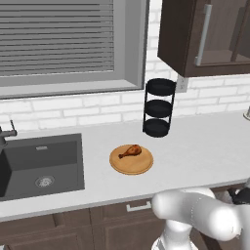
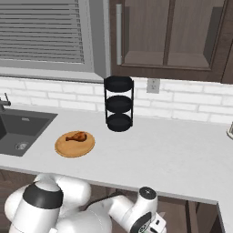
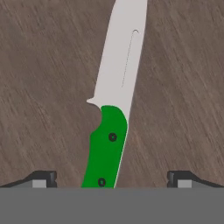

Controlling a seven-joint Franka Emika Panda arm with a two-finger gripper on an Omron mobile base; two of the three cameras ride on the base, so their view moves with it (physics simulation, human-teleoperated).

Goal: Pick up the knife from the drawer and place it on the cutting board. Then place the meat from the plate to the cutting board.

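Hand view puts your hand (image 3: 112,179) spread wide astride the knife (image 3: 113,109), handle centred between the fingertips on the wood, ready for closing.

You have a dark grey recessed sink (image 1: 41,166) set into the pale grey stone counter (image 1: 195,146) at the left. A black three-tier round rack (image 1: 159,107) stands at the white brick wall (image 1: 73,110). Above hang a grey slatted window blind (image 1: 56,36) and dark brown wall cabinets (image 2: 173,34) with a long silver handle (image 1: 203,34).
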